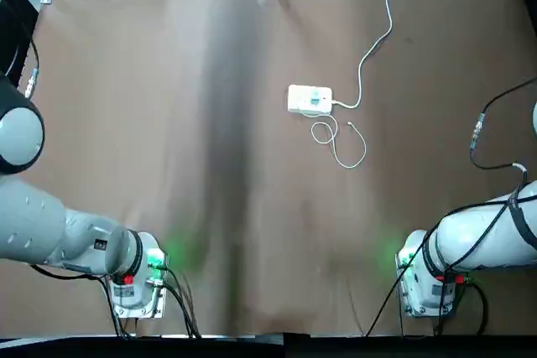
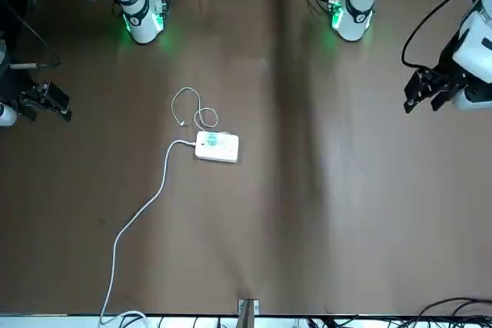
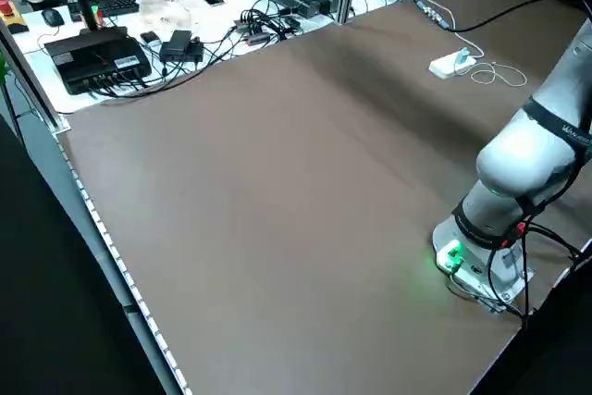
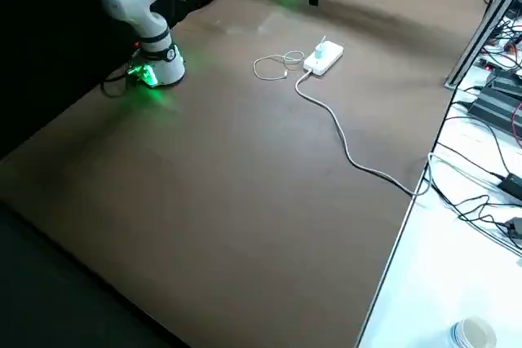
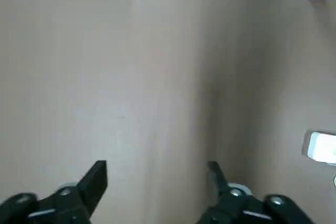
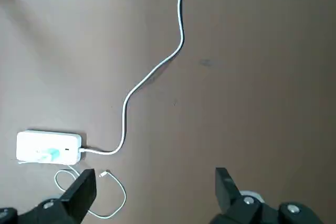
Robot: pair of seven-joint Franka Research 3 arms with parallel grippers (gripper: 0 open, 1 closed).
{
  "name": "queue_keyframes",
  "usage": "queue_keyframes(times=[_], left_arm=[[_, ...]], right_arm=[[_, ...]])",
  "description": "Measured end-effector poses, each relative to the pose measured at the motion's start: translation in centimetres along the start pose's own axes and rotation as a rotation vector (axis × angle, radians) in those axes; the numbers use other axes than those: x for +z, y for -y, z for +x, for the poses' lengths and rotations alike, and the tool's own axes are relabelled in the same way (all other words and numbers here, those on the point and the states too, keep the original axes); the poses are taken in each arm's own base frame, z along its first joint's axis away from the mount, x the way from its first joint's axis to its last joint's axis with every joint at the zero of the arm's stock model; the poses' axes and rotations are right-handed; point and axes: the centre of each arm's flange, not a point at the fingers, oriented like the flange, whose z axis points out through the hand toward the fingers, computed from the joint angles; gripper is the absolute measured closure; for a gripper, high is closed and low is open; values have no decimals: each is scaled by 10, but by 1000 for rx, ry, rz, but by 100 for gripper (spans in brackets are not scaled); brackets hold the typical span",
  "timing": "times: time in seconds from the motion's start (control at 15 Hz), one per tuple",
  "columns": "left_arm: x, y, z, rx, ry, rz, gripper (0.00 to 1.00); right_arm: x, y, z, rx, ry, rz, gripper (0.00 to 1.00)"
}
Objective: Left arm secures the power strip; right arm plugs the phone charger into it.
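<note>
Evidently, both open tools, left [image 5: 156, 165] and right [image 6: 156, 173], are hovering well apart from the white rectangular power strip [image 6: 32, 141] lying on the brown desk [image 6: 252, 87], the small teal charger plug [image 6: 50, 155] resting atop it, so securing the strip is seemingly pending, calling for a left-arm approach.

We can read no text for certain. Small white lettering marks the black strap [image 3: 558, 127] on the left arm, too small for us to make out

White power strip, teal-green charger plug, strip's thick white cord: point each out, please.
White rounded plastic power strip [image 6: 37, 144]: right wrist view, top face.
Small teal-green charger plug [image 6: 51, 154]: right wrist view, plug body.
Thick white power-strip cord [image 6: 124, 119]: right wrist view, mid-length.
</note>
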Motion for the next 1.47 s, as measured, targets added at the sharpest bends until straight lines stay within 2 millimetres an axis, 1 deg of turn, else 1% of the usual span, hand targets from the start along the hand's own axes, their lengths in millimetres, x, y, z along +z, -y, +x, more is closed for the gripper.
queue_keyframes(times=[0.07,0.13,0.47,0.73,0.93,1.27,1.47], left_arm=[[-1,-1,-3,2,3,0,4],[-1,-2,-6,2,5,0,0],[-1,-2,-15,2,11,2,0],[1,12,-13,-24,15,4,0],[1,14,-13,-28,15,3,0],[3,23,-11,-44,16,3,0],[1,26,-11,-48,12,2,0]], right_arm=[[0,0,0,0,0,0,0],[0,0,0,-1,0,0,0],[0,2,0,-7,1,0,0],[1,7,0,-14,0,1,0],[1,7,0,-15,0,1,0],[1,5,-1,-11,5,1,0],[4,4,-4,-10,36,-2,0]])
